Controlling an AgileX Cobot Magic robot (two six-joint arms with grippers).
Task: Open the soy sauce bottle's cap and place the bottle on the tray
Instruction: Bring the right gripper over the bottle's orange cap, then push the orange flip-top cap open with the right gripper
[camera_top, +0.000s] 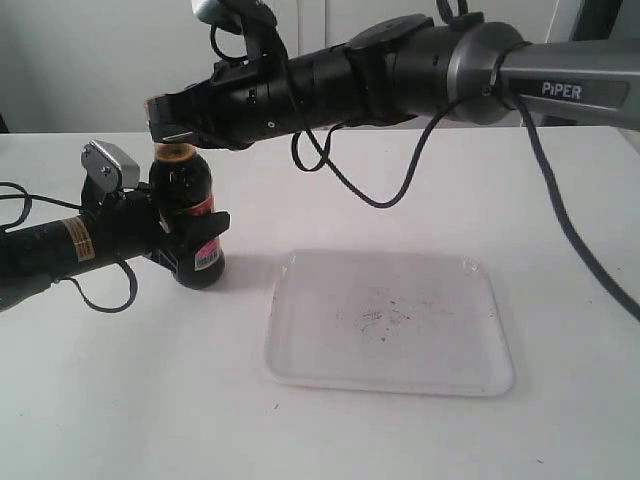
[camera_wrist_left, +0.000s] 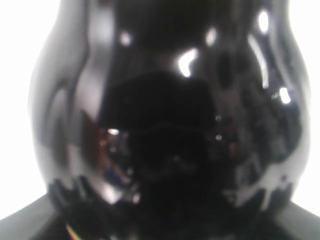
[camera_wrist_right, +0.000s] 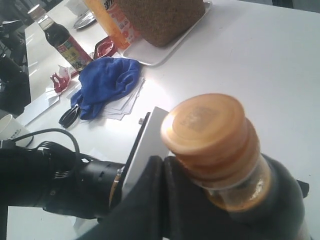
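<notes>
Standing upright on the tabletop (camera_top: 120, 400) left of the tray (camera_top: 300, 360), well clear of its rim: soy sauce bottle (camera_top: 188, 190), body pinched in left gripper (camera_top: 195, 235) jaws. Hovering at the neck, right gripper (camera_top: 170, 125); jaws' spread not readable, cap (camera_wrist_right: 207, 131) looks shut. Likely heavy for size, rigid, slick, breakable glass, so best held low on the labelled body, flipping only the cap's lip.

Soy sauce bottle (camera_top: 187, 215) stood upright on table, left of white tray (camera_top: 390, 320); golden-orange cap (camera_wrist_right: 207, 131) kept closed.
</notes>
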